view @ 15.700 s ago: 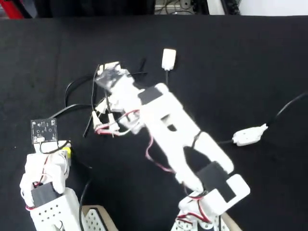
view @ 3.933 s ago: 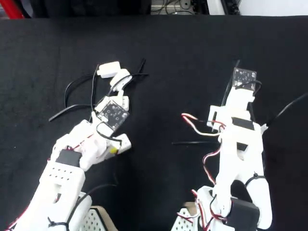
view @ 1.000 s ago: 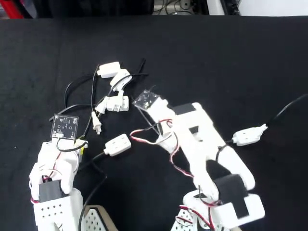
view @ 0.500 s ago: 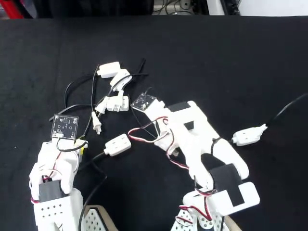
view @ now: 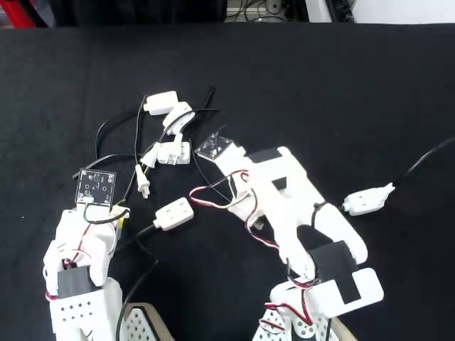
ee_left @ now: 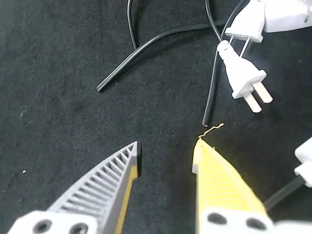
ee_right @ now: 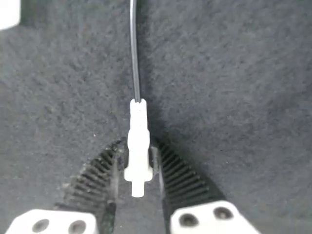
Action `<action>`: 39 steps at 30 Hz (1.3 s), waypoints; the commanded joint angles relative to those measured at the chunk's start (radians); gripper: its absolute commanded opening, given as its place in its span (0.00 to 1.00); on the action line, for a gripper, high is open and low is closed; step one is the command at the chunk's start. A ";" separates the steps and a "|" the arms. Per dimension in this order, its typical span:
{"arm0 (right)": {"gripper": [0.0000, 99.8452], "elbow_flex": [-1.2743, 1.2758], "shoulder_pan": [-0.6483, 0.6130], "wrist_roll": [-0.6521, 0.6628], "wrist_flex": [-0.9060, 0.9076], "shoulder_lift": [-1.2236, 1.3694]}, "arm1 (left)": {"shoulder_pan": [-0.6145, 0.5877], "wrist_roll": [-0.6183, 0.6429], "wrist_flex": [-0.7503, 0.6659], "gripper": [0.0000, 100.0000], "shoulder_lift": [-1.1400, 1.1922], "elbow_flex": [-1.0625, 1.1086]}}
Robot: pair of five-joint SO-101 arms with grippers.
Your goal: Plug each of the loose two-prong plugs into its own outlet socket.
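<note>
My right gripper (ee_right: 138, 145) is shut on a slim white plug (ee_right: 138, 139), seen edge-on, with its black cord (ee_right: 134, 48) running away over the black table. In the high view this arm's wrist (view: 215, 148) hangs just right of a cluster of white plugs and sockets (view: 170, 152). A loose two-prong plug (view: 142, 182) lies beside a white outlet socket (view: 174, 213). My left gripper (ee_left: 167, 145) is open and empty over bare cloth, with that loose plug (ee_left: 242, 74) a little ahead of its yellow finger (ee_left: 214, 175).
Another white socket (view: 366, 201) on a black cord lies at the right. Two more white pieces (view: 161, 101) sit at the back of the cluster among looping black cords (view: 106, 128). A loose cord end (ee_left: 206, 122) lies near my left gripper.
The right arm swung from the far right to the centre beside the cluster and barely shifted in the last second. The left arm drew back from the cluster and now holds still.
</note>
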 commanded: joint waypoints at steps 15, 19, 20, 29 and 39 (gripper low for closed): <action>0.01 0.394 -0.385 -0.183 0.041 -1.185 | 0.105 0.025 -0.031 0.18 -0.006 -0.033; 0.01 0.421 -0.463 -0.187 0.060 -1.274 | 0.134 0.295 -0.127 0.19 -0.006 -0.099; 0.01 0.421 -0.479 -0.189 0.057 -1.274 | 0.157 0.350 -0.143 0.19 -0.006 -0.105; 0.01 0.430 -0.559 -0.181 0.005 -1.271 | 0.455 0.408 -0.110 0.26 -0.005 -0.111; 0.01 0.460 -0.559 -0.181 -0.011 -1.279 | 0.618 0.407 -0.104 0.22 -0.005 -0.150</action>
